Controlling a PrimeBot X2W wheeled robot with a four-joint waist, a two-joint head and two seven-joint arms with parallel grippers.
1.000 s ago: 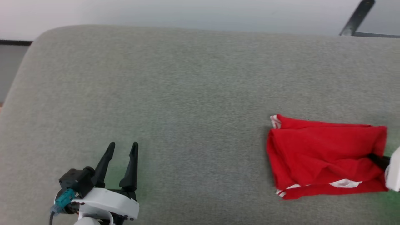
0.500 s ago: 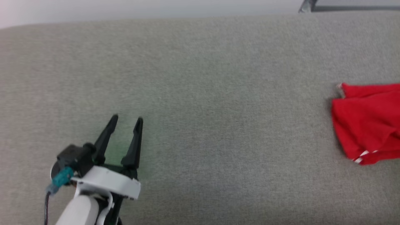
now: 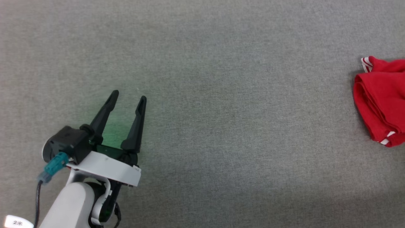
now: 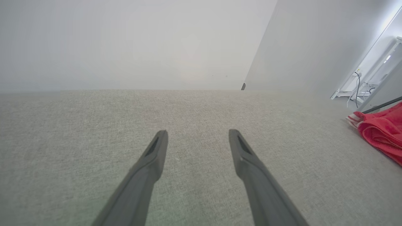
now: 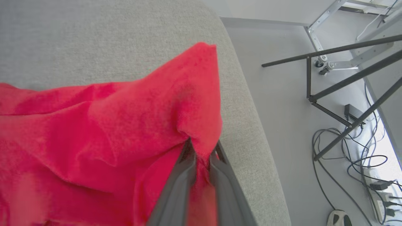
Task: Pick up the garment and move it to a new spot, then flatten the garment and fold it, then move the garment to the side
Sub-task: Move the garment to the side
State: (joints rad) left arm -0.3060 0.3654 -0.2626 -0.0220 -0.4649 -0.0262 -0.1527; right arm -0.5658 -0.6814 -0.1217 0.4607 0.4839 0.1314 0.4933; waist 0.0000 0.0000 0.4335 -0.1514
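The red garment point(image 3: 384, 98) lies folded at the right edge of the head view, with white stripe trim at its near and far corners. In the right wrist view my right gripper point(image 5: 201, 150) is shut on a pinch of the garment point(image 5: 110, 125), red cloth bunched between the two fingers. My left gripper point(image 3: 128, 96) stands open over bare grey fabric at the lower left, far from the garment. Its two fingers point(image 4: 154, 157) are spread wide in the left wrist view, where the garment point(image 4: 383, 130) shows at the right edge.
The grey upholstered surface point(image 3: 221, 110) spreads wide between the left gripper and the garment. Its rounded edge point(image 5: 251, 125) runs just beside the right gripper. Beyond it are the floor, dark metal frame legs point(image 5: 339, 91) and cables point(image 5: 355, 163).
The head view has shifted, so the garment now sits further right and higher, mostly cut off. The left gripper stays open.
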